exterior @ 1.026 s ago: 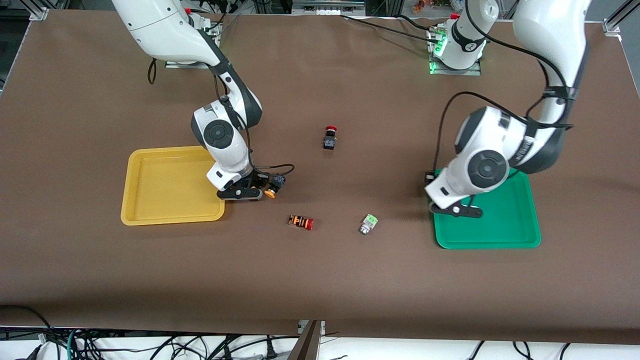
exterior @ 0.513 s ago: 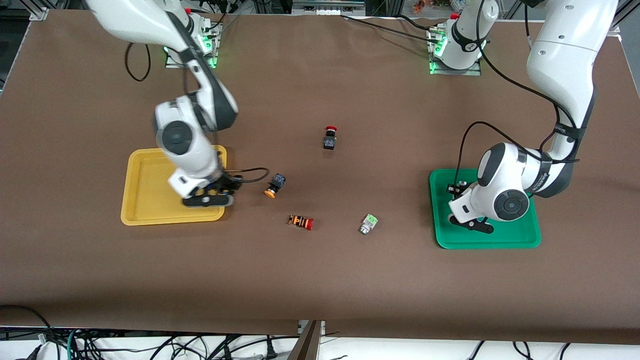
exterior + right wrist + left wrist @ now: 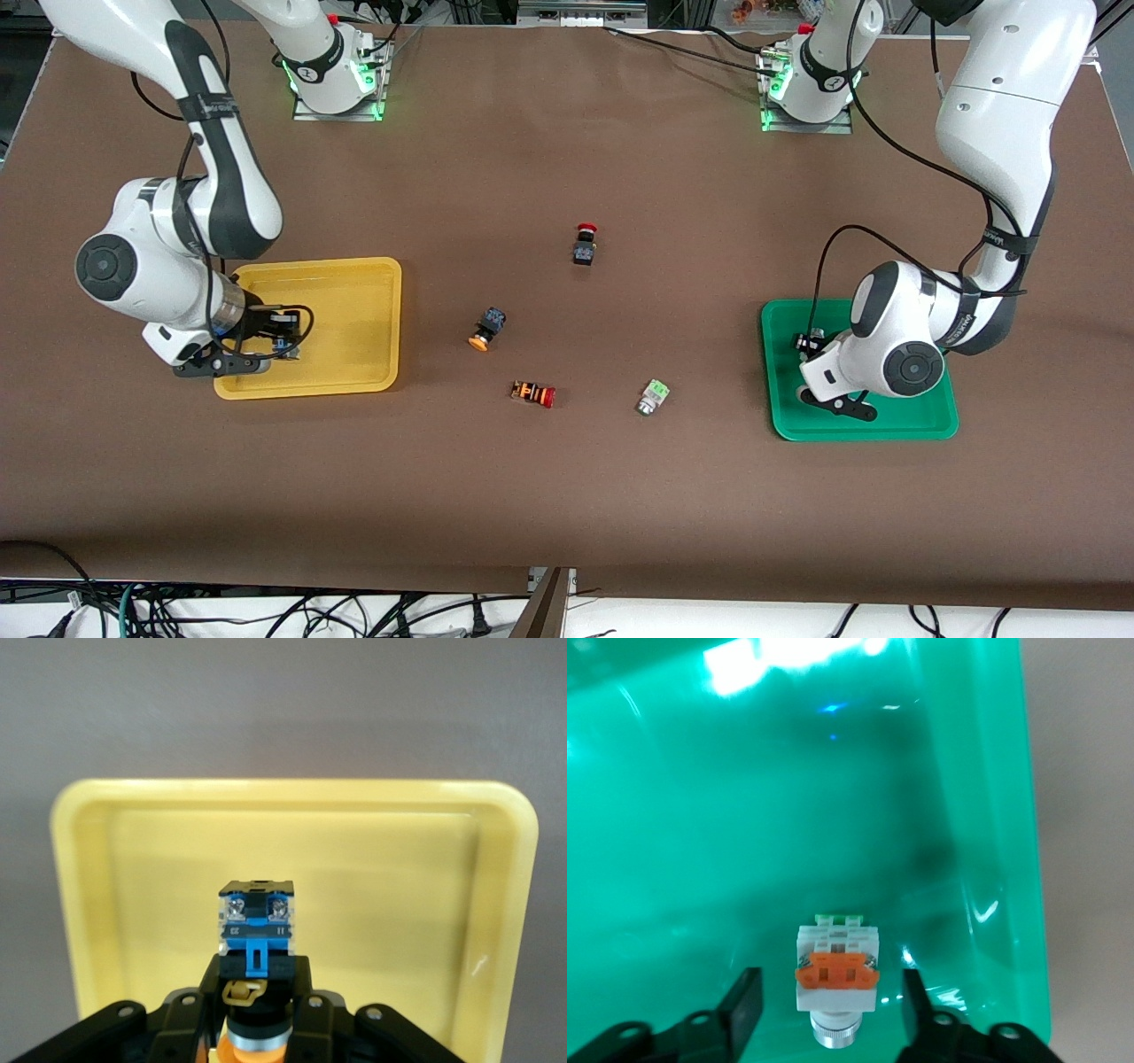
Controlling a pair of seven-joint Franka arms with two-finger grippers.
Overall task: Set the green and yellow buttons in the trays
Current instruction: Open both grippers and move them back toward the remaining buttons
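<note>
My right gripper is over the yellow tray, shut on a black-bodied switch with a yellow-orange cap; its fingers clamp the body. My left gripper is low in the green tray and open. A white switch with an orange patch lies on the tray floor between its fingers, touching neither. On the table lie a second black switch with a yellow cap and a white switch with a green patch.
A black switch with a red cap stands mid-table. An orange-striped switch with a red cap lies nearer the front camera, beside the green-patch switch. The yellow tray holds nothing else that I can see.
My right arm swung from beside the loose yellow-cap switch to over the yellow tray, toward its own end of the table. My left gripper moved from the green tray's edge to inside it.
</note>
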